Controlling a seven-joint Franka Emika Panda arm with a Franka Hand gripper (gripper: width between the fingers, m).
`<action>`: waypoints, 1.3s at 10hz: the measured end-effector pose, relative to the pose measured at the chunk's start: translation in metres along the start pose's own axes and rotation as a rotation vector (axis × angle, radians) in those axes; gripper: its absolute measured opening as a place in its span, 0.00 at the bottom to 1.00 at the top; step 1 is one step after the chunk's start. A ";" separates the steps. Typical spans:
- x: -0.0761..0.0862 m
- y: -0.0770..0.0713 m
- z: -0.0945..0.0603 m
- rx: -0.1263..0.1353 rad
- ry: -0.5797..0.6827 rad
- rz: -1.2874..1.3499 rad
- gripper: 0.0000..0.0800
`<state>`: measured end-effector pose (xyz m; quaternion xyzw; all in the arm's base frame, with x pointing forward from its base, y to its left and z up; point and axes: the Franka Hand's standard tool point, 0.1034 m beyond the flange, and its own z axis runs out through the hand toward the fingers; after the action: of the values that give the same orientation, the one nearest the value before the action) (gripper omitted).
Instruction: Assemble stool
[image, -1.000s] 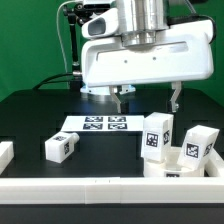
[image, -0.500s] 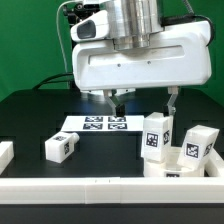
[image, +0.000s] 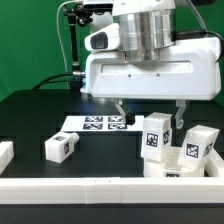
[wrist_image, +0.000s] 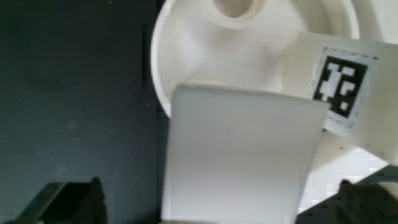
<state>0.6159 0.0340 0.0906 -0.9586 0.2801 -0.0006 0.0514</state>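
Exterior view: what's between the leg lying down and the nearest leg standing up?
Nothing. In the exterior view only bare black table separates the lying leg from the nearest upright leg; the marker board sits just behind that stretch.

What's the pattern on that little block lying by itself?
A black-and-white square tag on the white leg, clearest in the exterior view.

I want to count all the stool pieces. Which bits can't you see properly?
Seat: exterior view, mostly covered by two legs and the front rail.
Gripper fingertips: wrist view, dark, cut off by the edge.
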 end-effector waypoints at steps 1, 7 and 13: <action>0.000 -0.001 0.000 0.001 0.000 -0.001 0.81; 0.001 -0.001 0.000 0.001 0.001 -0.004 0.42; 0.000 -0.001 0.000 0.003 -0.001 0.222 0.42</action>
<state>0.6164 0.0349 0.0903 -0.9216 0.3844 0.0053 0.0526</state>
